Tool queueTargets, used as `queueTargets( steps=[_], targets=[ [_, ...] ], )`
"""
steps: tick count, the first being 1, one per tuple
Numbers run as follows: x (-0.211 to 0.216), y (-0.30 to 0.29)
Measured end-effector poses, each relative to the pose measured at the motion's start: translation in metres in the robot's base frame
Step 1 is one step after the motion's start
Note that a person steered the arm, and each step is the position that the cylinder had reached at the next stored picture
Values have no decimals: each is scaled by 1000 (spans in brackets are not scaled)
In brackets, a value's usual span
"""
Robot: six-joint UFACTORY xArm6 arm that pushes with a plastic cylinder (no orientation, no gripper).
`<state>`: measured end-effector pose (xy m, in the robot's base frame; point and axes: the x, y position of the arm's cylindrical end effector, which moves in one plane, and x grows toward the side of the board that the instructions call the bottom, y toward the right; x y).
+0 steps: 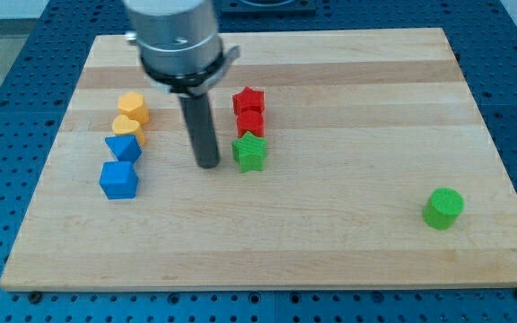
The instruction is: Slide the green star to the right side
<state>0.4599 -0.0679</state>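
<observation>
The green star (250,152) lies near the middle of the wooden board (330,233), just below a red block (250,125) and a red star (249,100). My tip (207,164) stands on the board a short way to the left of the green star, apart from it by a narrow gap. The dark rod rises from the tip to the arm's grey end at the view's top.
Two yellow blocks (133,107) (127,128) and two blue blocks (123,147) (118,179) form a column left of my tip. A green cylinder (442,208) stands at the lower right. The board's edges border blue perforated table.
</observation>
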Motion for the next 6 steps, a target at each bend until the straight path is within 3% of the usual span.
queueTargets(
  steps=[4,6],
  targets=[
    [-36,115],
    [-36,94]
  ],
)
